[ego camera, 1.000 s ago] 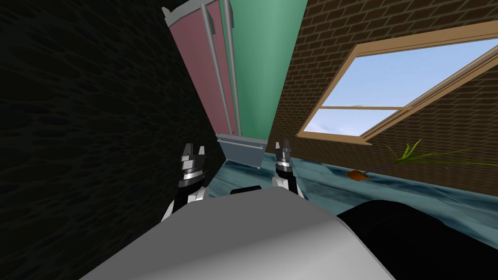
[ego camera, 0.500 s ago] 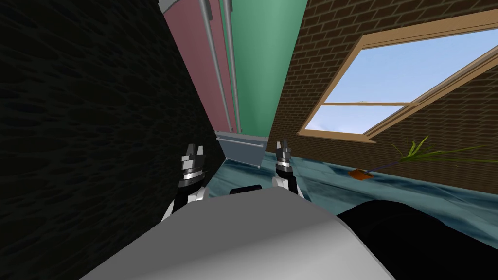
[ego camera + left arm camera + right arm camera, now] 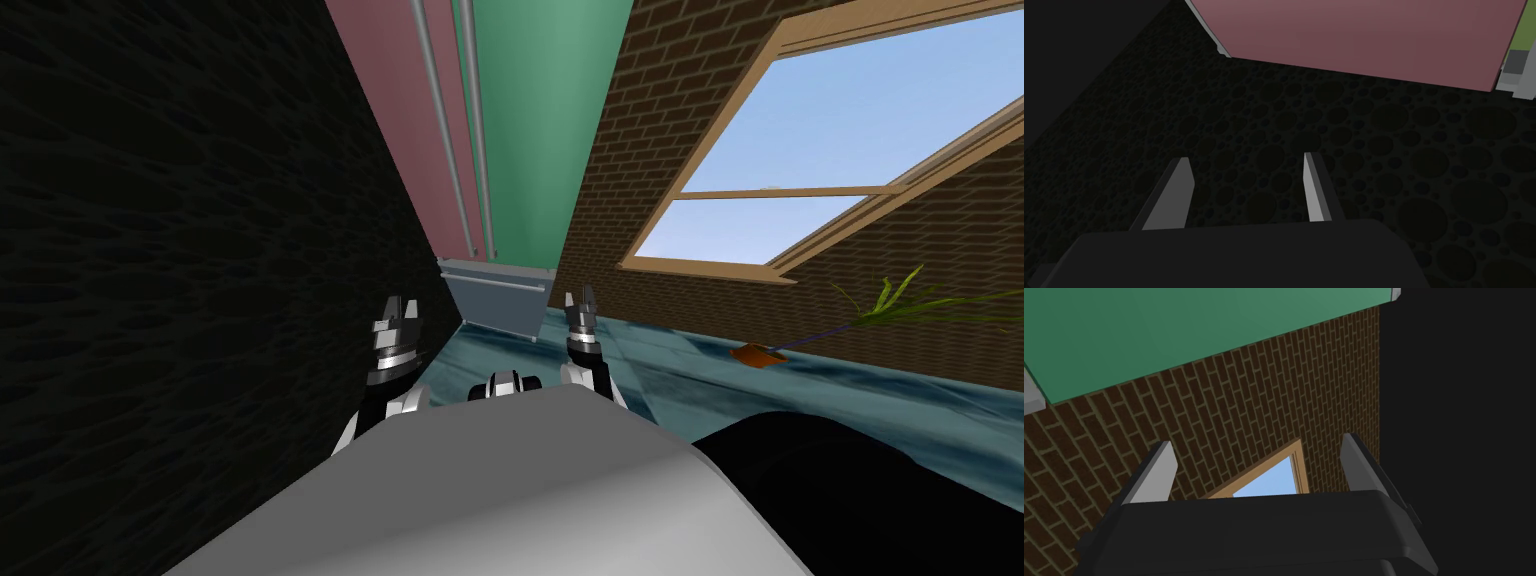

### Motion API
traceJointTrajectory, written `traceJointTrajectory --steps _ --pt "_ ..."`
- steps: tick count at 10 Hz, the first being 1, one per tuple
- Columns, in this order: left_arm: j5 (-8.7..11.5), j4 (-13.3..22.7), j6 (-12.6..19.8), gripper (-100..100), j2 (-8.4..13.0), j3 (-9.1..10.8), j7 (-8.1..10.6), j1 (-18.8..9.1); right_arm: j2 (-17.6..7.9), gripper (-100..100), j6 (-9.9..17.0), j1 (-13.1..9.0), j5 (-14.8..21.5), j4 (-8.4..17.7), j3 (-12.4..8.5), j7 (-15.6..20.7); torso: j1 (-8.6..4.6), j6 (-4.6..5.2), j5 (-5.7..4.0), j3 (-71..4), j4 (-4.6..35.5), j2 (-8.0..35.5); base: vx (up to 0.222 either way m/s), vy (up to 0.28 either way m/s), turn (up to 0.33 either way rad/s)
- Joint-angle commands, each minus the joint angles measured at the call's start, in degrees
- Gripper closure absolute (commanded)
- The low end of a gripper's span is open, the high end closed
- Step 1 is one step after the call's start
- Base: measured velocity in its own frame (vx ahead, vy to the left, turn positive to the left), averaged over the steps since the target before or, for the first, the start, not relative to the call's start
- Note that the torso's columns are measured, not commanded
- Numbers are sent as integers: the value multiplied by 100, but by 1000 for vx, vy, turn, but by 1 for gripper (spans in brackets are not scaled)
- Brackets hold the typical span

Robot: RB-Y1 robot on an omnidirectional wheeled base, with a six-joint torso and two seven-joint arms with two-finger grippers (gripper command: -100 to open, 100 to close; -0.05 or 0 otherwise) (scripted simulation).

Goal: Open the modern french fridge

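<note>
Though its top is cut off, the fridge [image 3: 530, 120] shows both grey handles [image 3: 476, 130].

Fridge [image 3: 520, 150] top is cut off by the head view's upper edge, and both handles [image 3: 445, 130] run out of frame with it. Pink door [image 3: 400, 110]: its left part is in view, in front of the dark wall [image 3: 200, 250] beside the fridge. Window [image 3: 800, 150] right of the fridge is cut at the top and right edges; in the right wrist view it sits mostly behind the right gripper [image 3: 1256, 442] body. Plant [image 3: 890, 305] further right of the fridge: leaf tips cut off, orange base too small to tell.
</note>
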Motion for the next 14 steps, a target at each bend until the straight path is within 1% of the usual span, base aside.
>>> traceJointTrajectory --steps 1,3,6,14 --pt "0 1 0 0 0 0 0 0 -335 -100 72 -70 84 81 -16 18 6 0 2 -112 56 53 2 37 23" --pt "0 1 0 0 0 0 0 0 -710 -100 182 -186 257 252 -23 59 -3 0 -1 -142 78 73 7 49 57" --pt "0 1 0 0 -1 -1 0 0 -1239 -100 407 -425 613 604 -38 142 5 1 2 -144 79 73 21 88 90" --pt "0 1 0 0 -1 -1 0 0 -2488 -100 1161 -1223 1800 1781 -86 420 -8 1 -2 -140 81 79 34 119 117"
